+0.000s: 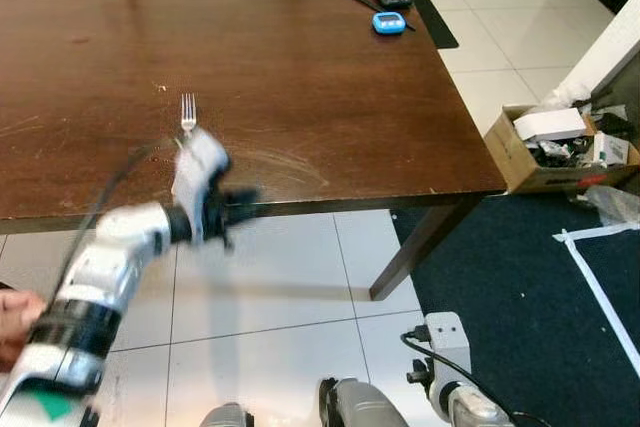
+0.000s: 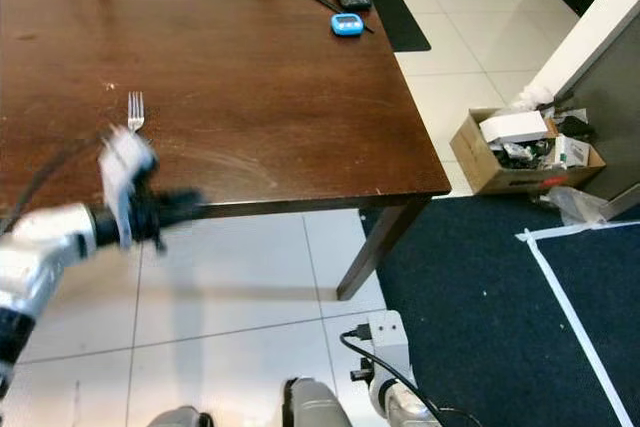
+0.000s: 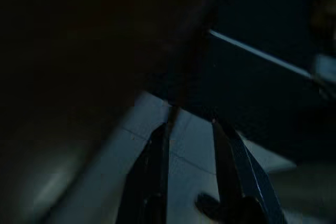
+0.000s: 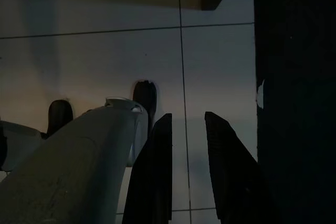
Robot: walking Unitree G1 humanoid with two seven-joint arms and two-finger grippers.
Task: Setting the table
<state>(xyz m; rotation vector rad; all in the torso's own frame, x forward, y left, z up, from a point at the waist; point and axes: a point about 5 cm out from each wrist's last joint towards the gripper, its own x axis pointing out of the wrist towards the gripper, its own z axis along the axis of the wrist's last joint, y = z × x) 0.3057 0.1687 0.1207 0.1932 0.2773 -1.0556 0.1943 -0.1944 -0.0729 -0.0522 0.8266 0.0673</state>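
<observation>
A: Blurred items?
B: Left gripper (image 1: 238,209), smeared by motion at the table (image 1: 300,67) edge; finger spacing unreadable there. Fork (image 1: 187,113), handle hidden behind the wrist, tines clear beyond the fingers.
A: Cut off?
B: Cardboard box (image 1: 560,152) contents, too small to identify.

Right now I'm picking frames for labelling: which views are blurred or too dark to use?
Left eye view: left pincer and its arm smear with motion blur, while the fork and table stay sharp. Right eye view: the same smear. Left wrist view: very dark, soft, fingers barely outlined. Right wrist view: dim but readable, floor tiles clear.
</observation>
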